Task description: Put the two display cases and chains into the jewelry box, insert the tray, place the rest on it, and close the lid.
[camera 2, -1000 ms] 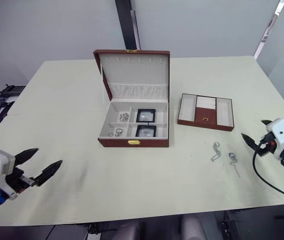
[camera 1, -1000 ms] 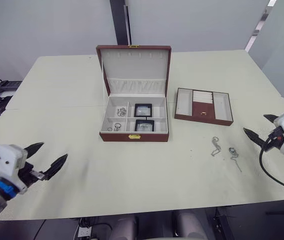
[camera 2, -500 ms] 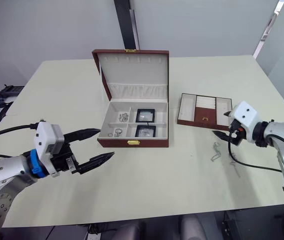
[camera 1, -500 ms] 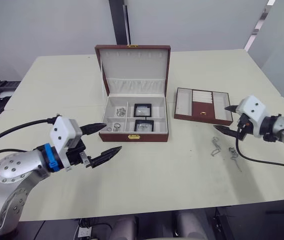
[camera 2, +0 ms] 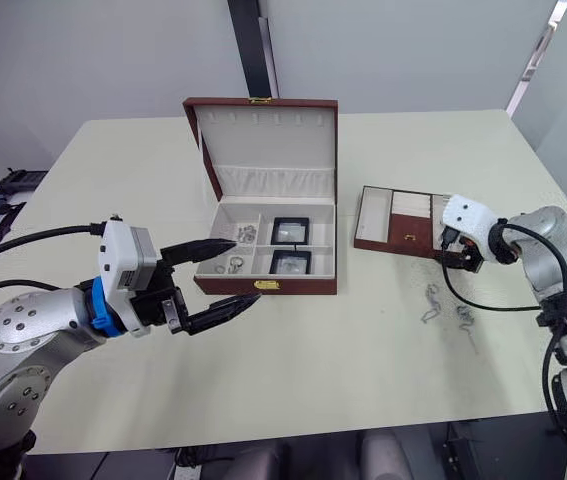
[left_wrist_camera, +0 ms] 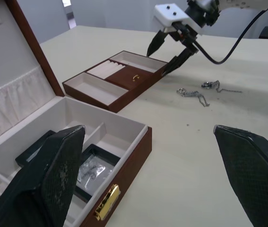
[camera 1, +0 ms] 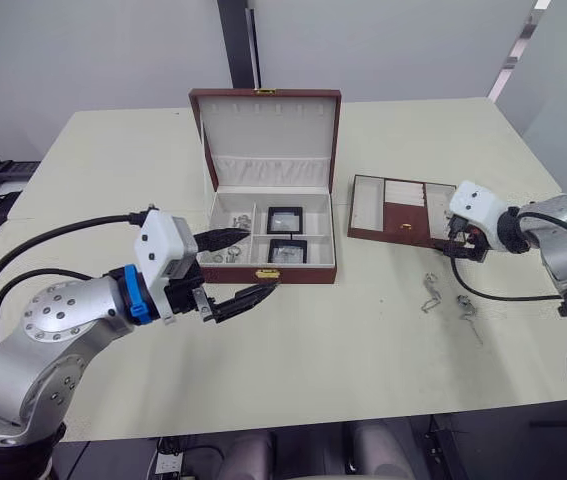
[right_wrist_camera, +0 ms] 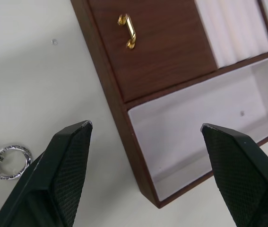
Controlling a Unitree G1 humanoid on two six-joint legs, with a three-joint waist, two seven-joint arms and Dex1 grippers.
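Two display cases [camera 1: 286, 234] already lie in the jewelry box [camera 1: 269, 245], beside the spread left gripper [camera 1: 242, 268]. Tray [camera 1: 406, 211], under the spread right gripper [left_wrist_camera: 168, 53], awaits insertion; loose pieces [camera 1: 451, 298] and lid [camera 1: 267, 139] remain.

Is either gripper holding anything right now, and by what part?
Nothing is held. The left gripper is open in front of the jewelry box; the right gripper is open over the near right corner of the tray, not gripping it.
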